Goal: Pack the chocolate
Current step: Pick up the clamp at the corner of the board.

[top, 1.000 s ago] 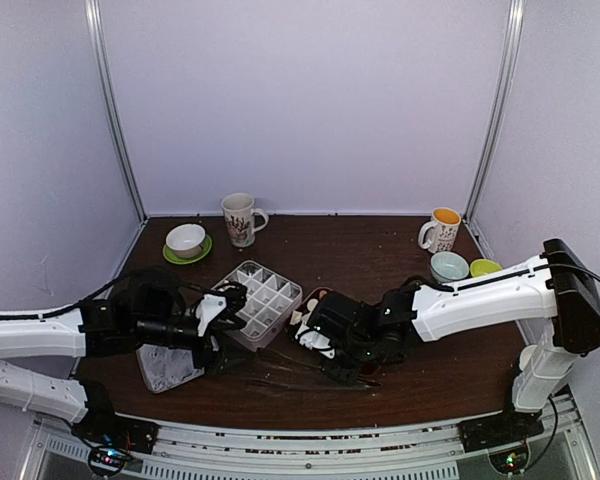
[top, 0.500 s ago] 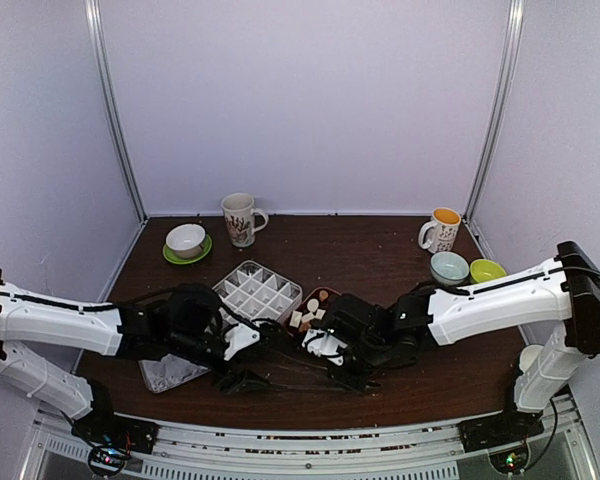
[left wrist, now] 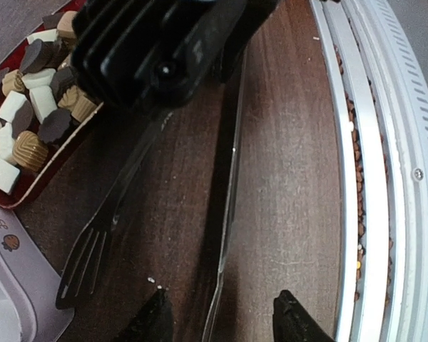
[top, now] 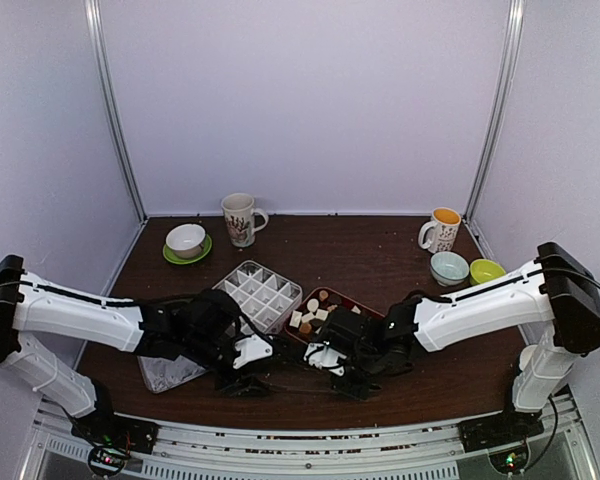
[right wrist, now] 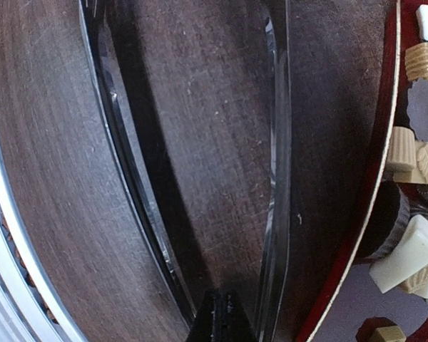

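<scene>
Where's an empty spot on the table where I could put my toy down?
The biggest bare stretch of table is at the back middle, between the patterned mug and the orange-lined mug. The front right corner, near the right arm, looks bare too. Front middle is crowded: the divided tray, the chocolate on its plate and the tongs sit close together.

Tongs (left wrist: 228, 178) lie across front strip; chocolate tray (right wrist: 385, 142) just behind, divided box (top: 260, 292) left (table (top: 350, 250) back half open).
</scene>
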Controlling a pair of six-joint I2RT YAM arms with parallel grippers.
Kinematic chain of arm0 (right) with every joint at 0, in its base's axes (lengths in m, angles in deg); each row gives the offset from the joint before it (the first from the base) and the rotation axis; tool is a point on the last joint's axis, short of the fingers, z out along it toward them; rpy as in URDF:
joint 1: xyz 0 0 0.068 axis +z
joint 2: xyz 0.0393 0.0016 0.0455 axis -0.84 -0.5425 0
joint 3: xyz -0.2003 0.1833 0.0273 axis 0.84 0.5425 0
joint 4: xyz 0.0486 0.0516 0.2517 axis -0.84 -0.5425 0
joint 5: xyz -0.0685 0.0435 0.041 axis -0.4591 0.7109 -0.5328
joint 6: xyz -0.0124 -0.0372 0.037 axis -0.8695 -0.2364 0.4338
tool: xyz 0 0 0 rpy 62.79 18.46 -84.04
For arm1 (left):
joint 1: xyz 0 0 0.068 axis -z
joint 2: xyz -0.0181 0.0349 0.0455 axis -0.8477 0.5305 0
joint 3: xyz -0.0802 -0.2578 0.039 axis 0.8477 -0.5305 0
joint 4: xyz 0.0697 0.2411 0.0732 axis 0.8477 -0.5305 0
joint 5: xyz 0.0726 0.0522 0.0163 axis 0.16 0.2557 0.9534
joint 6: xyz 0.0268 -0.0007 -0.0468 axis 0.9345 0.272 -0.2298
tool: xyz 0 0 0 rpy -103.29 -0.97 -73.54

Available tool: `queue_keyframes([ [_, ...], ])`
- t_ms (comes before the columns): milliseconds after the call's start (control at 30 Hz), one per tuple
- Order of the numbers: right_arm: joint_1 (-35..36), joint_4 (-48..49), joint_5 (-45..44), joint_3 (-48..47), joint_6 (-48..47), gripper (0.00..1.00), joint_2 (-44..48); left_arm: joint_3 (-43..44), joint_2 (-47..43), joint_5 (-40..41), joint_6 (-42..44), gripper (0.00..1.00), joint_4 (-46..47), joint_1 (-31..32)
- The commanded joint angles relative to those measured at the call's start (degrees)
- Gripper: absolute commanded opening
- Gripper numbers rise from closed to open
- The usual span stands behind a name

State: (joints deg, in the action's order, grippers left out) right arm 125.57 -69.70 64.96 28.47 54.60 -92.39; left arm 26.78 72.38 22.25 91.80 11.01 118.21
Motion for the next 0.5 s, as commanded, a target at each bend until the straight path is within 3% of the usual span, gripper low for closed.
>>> queue_keyframes([
  [0, -0.5, -0.4, 0.2, 1.1, -0.8, 0.00, -0.6, 1.4, 1.9, 1.2, 2.5, 0.50, -2.4, 0.6],
  [400, -0.9, -1.8, 0.3, 1.2, -1.6, 0.00, -1.4, 5.2, 6.8, 2.4, 3.1, 0.31, -5.2, 1.5],
  [467, -0.9, -2.1, 0.3, 0.9, -1.6, 0.00, -1.7, 6.6, 8.2, 2.1, 3.9, 0.23, -6.6, 1.6],
])
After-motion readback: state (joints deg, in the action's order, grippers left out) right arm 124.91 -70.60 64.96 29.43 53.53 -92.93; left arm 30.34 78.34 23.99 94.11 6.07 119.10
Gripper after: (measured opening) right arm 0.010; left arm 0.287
